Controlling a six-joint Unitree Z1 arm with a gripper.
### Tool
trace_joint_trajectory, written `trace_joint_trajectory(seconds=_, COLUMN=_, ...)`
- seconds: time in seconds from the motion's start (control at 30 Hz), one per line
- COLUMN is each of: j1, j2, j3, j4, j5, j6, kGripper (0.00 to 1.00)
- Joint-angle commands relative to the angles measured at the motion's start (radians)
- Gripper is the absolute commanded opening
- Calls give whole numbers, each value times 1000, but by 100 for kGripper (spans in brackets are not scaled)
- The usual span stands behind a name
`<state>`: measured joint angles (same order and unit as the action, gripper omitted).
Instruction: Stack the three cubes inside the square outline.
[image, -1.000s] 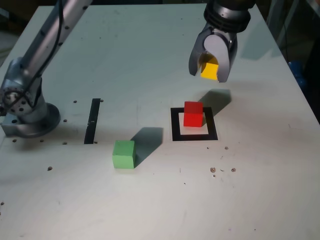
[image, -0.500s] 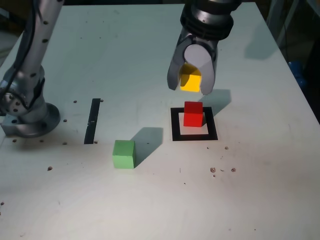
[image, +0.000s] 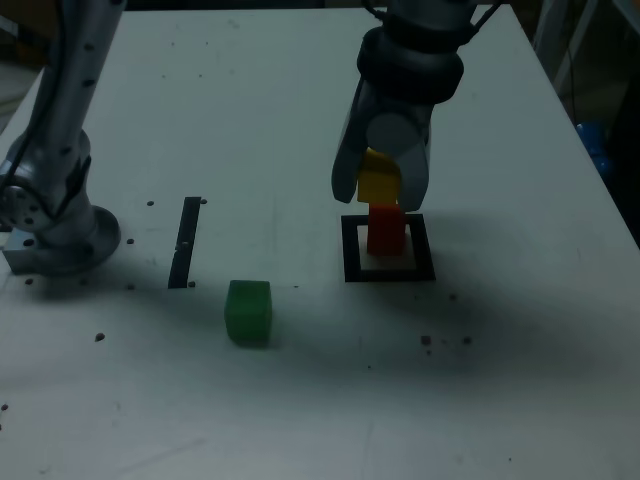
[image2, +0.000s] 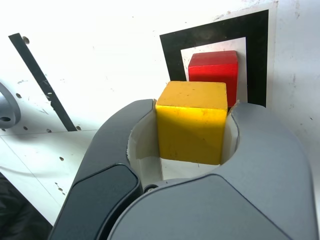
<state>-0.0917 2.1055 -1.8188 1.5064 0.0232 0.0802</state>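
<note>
Three cubes are seen, one of each colour. One yellow cube (image: 379, 187) is pinched between the two fingers of the gripper (image: 381, 190), held in the air just above the red cube (image: 385, 229); whether the two touch cannot be told. In the wrist view the yellow cube (image2: 192, 121) is pressed on both sides by the grey fingers (image2: 117, 145), with the red cube (image2: 213, 72) partly hidden behind it. One red cube is set upright on the pale centre of the single square outline (image: 351, 247), within its black border. One green cube (image: 248, 311) is left alone on the white table (image: 250, 110), well apart from the outline, toward the exterior view's left and nearer the camera. One thin black strip (image: 186, 241) lies beyond the green cube, near the arm's base (image: 55, 225).
</note>
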Motion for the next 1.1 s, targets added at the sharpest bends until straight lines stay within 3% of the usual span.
trace_joint_trajectory(seconds=0.0, j1=-2, j2=12, j3=3, j4=-9, j5=-3, j6=-2, kGripper=31)
trace_joint_trajectory(seconds=0.53, j1=-2, j2=48, j3=7, j4=-31, j5=-5, j6=1, kGripper=32)
trace_joint_trajectory(seconds=0.63, j1=-2, j2=50, j3=10, j4=-33, j5=-9, j6=2, kGripper=47)
trace_joint_trajectory(seconds=0.77, j1=-2, j2=52, j3=16, j4=-41, j5=-13, j6=7, kGripper=81)
trace_joint_trajectory(seconds=0.83, j1=-2, j2=53, j3=20, j4=-45, j5=-13, j6=9, kGripper=93)
trace_joint_trajectory(seconds=0.9, j1=0, j2=53, j3=26, j4=-49, j5=-13, j6=9, kGripper=98)
trace_joint_trajectory(seconds=1.07, j1=5, j2=50, j3=39, j4=-55, j5=-11, j6=9, kGripper=99)
